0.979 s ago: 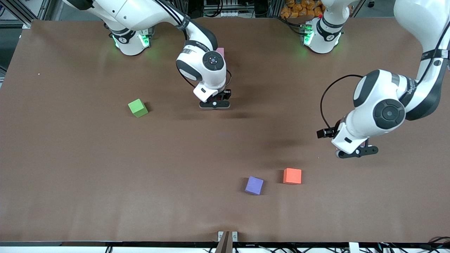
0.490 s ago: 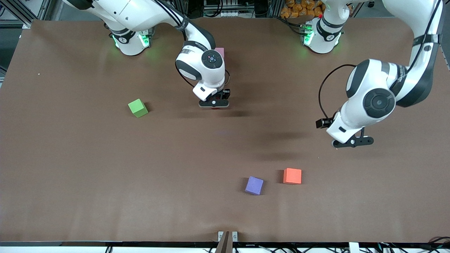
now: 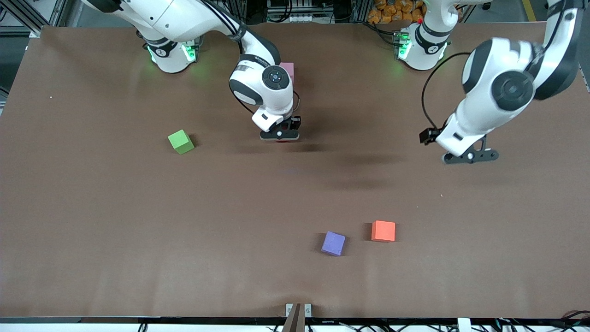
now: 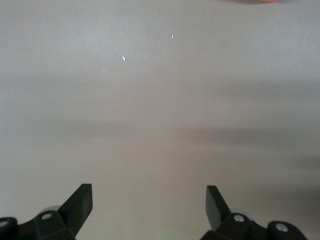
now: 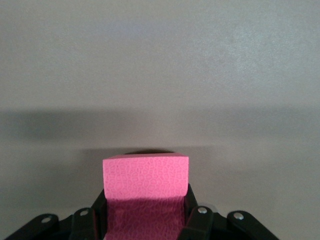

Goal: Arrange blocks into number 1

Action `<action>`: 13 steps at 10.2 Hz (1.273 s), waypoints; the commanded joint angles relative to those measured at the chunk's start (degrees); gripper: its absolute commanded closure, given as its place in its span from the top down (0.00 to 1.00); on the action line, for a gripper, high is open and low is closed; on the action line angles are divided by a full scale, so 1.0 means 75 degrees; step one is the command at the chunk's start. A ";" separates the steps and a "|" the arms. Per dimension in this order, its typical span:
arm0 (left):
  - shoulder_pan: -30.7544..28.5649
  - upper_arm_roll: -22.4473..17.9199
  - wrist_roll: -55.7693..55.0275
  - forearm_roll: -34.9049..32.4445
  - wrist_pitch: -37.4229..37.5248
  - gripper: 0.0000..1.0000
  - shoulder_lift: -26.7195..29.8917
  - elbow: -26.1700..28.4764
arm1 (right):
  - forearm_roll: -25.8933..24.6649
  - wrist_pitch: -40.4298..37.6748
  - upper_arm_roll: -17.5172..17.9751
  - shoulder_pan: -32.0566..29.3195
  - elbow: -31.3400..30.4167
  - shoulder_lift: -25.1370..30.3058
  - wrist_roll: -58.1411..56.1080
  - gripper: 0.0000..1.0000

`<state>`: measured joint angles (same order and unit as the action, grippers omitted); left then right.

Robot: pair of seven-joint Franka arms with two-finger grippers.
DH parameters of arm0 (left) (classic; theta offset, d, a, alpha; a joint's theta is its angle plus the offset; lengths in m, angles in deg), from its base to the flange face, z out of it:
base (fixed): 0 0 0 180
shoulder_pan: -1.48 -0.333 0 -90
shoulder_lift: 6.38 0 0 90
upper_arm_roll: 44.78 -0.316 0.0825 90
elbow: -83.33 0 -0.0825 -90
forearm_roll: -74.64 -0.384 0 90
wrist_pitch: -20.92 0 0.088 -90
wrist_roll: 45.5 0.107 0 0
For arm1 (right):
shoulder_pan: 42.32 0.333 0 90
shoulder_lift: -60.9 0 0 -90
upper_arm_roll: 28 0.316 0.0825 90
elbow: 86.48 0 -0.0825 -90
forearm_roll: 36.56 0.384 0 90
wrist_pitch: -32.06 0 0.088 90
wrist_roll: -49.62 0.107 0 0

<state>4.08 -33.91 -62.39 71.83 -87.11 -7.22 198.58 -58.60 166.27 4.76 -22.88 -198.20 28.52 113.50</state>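
Note:
My right gripper [image 3: 280, 135] is shut on a crimson block [image 5: 145, 177], low over the table's middle; in the front view only a red sliver [image 3: 282, 139] shows under the fingers. A light pink block [image 3: 289, 69] sits near the right arm's base, partly hidden by that arm. The purple block [image 3: 333, 243] lies near the front camera. My left gripper [image 3: 470, 157] hangs open and empty over bare table toward the left arm's end, its fingers [image 4: 80, 200] wide apart. A teal block is out of view.
An orange cube [image 3: 383, 231] lies beside the purple block, toward the left arm's end; its edge [image 4: 260, 1] just shows in the left wrist view. A green cube [image 3: 180, 141] sits toward the right arm's end. The brown table [image 3: 138, 230] spreads between them.
The left arm has swung up and back toward its base, away from the orange cube, gripper still open. The right gripper with the crimson block has shifted slightly toward its base.

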 commanded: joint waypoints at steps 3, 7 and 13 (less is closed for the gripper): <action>-0.0066 -0.0149 0.0307 0.0211 -0.0057 1.00 0.0276 -0.0961 | -0.0166 0.0128 0.0121 -0.0155 -0.0280 0.0169 0.0224 0.00; 0.0005 -0.0149 0.0504 0.0082 0.0656 1.00 0.0217 -0.1935 | -0.0166 0.0222 0.0121 -0.0155 -0.0269 0.0134 0.0680 0.00; -0.0557 -0.0020 0.1674 0.0222 0.2542 1.00 -0.0063 -0.3785 | -0.0166 0.0210 0.0109 -0.0166 -0.0257 0.0075 0.0693 1.00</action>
<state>1.62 -34.80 -53.44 72.49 -72.51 -5.37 176.22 -58.62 167.08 4.74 -23.04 -198.93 28.50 117.05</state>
